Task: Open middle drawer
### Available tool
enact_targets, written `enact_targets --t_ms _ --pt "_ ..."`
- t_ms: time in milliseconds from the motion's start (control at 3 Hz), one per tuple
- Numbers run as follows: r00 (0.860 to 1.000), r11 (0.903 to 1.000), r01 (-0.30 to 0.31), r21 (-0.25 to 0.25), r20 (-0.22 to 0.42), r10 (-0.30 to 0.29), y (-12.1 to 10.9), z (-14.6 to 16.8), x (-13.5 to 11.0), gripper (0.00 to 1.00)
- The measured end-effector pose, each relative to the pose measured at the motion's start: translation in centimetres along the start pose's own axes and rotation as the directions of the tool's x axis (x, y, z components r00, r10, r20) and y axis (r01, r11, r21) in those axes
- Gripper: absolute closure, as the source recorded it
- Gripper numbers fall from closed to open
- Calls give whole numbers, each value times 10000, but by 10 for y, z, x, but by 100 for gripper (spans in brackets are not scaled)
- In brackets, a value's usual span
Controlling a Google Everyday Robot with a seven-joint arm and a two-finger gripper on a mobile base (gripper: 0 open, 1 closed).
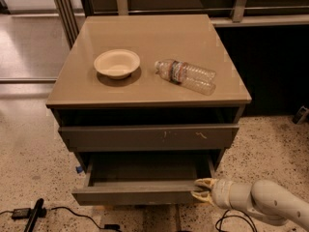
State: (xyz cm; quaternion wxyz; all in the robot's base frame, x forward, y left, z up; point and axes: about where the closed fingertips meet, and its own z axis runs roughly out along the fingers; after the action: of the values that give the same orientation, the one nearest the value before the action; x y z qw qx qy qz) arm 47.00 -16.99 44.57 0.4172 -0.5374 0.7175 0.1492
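Observation:
The middle drawer (135, 193) is pulled out of the grey-brown cabinet (145, 37), and its grey box interior (145, 168) shows empty. Its plain flat front faces the camera near the bottom of the view. My gripper (203, 189), with pale yellowish fingertips (205, 181), reaches in from the lower right on a white arm (260, 199). It sits at the right end of the drawer front, one finger above and one below that edge, opening.
A cream bowl (117, 63) and a clear plastic bottle (186, 75) lying on its side are on the cabinet top. The scratched upper drawer front (149, 137) is shut. Cables (29, 214) lie on the speckled floor at lower left. A metal frame stands behind.

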Motion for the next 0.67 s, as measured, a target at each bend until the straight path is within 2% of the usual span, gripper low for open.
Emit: enact_targets --t_ms 333,667 --pt "9998 9997 -76 -215 -184 72 6 11 8 12" --pt "9987 9985 -272 -470 -432 251 15 20 19 0"
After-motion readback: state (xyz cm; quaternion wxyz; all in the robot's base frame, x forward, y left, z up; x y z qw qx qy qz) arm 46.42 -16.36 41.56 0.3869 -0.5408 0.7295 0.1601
